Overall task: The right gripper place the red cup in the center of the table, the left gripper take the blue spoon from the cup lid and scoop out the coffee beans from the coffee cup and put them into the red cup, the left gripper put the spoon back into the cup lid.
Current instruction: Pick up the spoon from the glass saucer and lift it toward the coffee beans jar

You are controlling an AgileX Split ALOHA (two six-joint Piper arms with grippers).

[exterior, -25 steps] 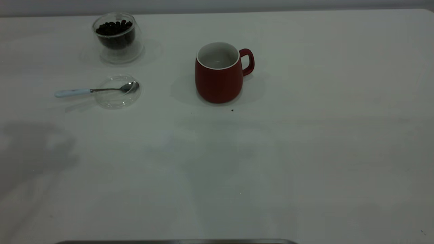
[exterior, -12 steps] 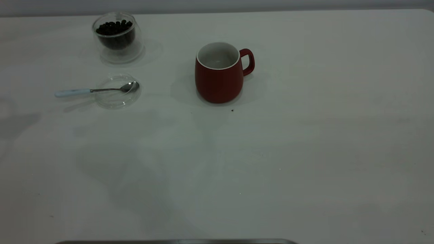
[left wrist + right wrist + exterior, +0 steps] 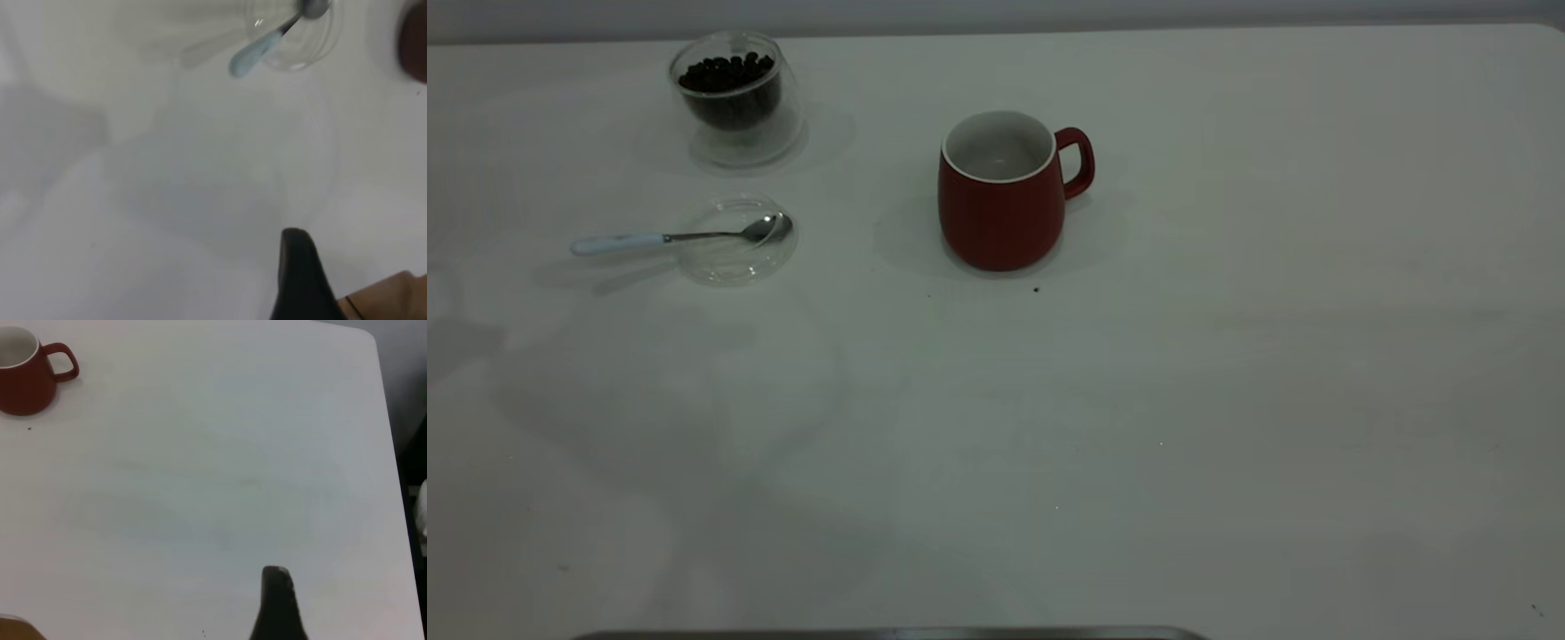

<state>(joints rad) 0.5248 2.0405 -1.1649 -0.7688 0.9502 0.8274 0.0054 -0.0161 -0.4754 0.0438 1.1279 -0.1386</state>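
Observation:
The red cup (image 3: 1000,209) stands upright near the middle of the table (image 3: 1183,400), its handle to the right and its inside bare. The blue spoon (image 3: 618,242) lies with its bowl in the cup lid (image 3: 734,262) and its handle out to the left. Behind it, the coffee cup (image 3: 734,107) holds the coffee beans (image 3: 725,76). Neither gripper shows in the exterior view. My left gripper (image 3: 298,270) hovers over bare table short of the spoon (image 3: 257,55) and lid (image 3: 303,53). My right gripper (image 3: 143,613) is open and empty, far from the cup (image 3: 23,383).
A few dark specks (image 3: 1036,289) lie in front of the red cup. The table's right edge (image 3: 393,487) and rounded far corner show in the right wrist view. A dark strip (image 3: 889,634) runs along the near edge.
Cup, spoon, lid and beans have stayed in place. The broad shadows on the near left part of the table have shifted and changed shape.

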